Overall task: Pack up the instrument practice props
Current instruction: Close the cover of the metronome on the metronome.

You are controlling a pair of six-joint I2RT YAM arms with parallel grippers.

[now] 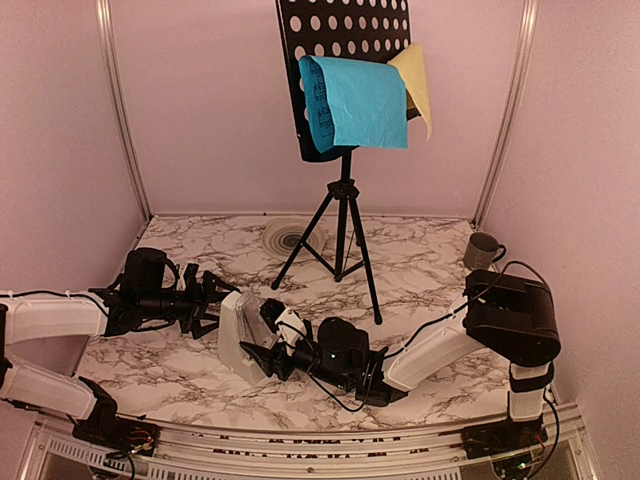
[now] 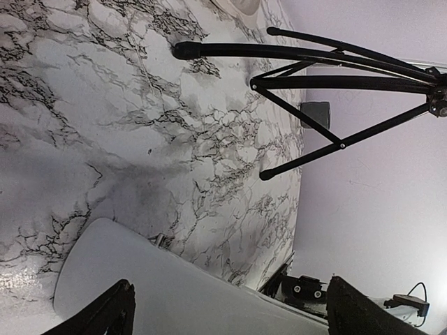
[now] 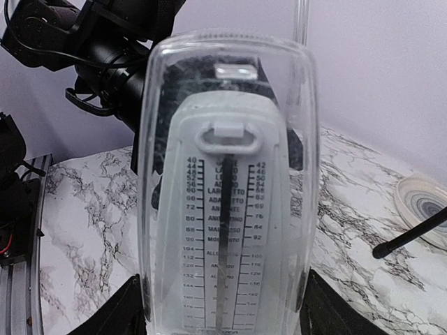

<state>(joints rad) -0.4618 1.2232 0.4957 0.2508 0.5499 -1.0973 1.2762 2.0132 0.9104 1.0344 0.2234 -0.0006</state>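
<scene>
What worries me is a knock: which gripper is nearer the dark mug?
Right. The right gripper is mid-table around the metronome, well left of the mug; the left gripper is farther left, beyond the metronome.

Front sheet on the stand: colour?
Blue; the sheet shows best in the top external view.

At the centre of the right wrist view, the metronome (image 3: 227,209) is showing a tempo scale, with numbers running down from 40 and 42 and words such as LARGHETTO and MODERATO between them. The blue sheet (image 1: 360,105), upper middle of the top view, is carrying dark print too small to read.
</scene>
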